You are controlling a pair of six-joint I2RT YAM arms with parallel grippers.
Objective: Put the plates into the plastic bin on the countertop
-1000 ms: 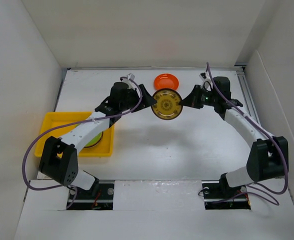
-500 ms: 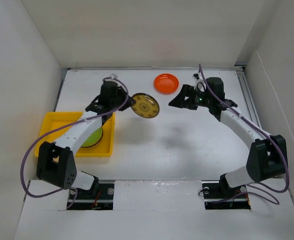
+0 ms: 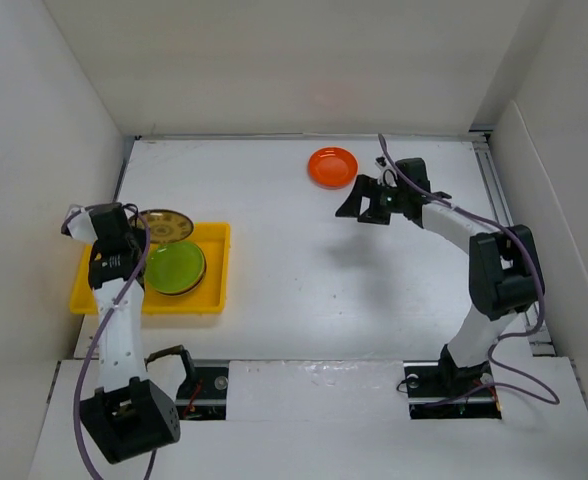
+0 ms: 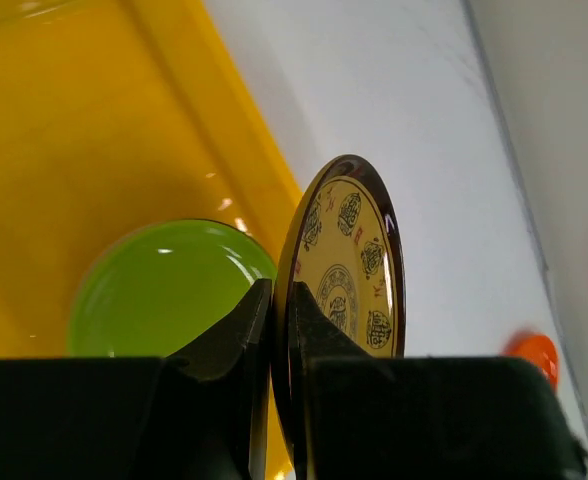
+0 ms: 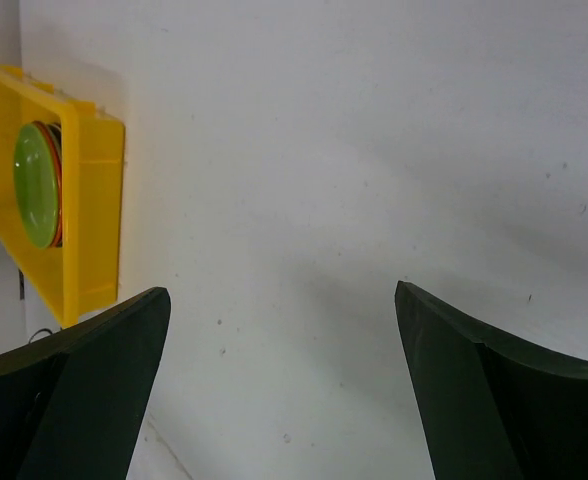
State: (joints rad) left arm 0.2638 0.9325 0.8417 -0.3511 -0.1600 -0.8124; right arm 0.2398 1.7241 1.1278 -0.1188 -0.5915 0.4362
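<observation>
My left gripper (image 3: 138, 229) is shut on the rim of a dark gold-patterned plate (image 3: 167, 225), held on edge above the back of the yellow plastic bin (image 3: 104, 300). In the left wrist view the fingers (image 4: 244, 330) pinch that plate (image 4: 352, 262) over the bin (image 4: 84, 140). A lime green plate (image 3: 175, 267) lies in the bin on top of other plates; an orange rim (image 5: 58, 190) shows under it. An orange plate (image 3: 333, 166) sits at the back of the white countertop (image 3: 324, 280). My right gripper (image 3: 361, 207) hangs open and empty just in front of it.
White walls enclose the countertop on the left, back and right. The bin stands close to the left wall. In the right wrist view the bin (image 5: 96, 215) lies far off to the left beyond my open right gripper (image 5: 284, 300).
The right gripper let go of the gold-patterned plate and opened. The left gripper closed on it and swung it left, from the table's middle to above the bin. The right arm sank slightly.
</observation>
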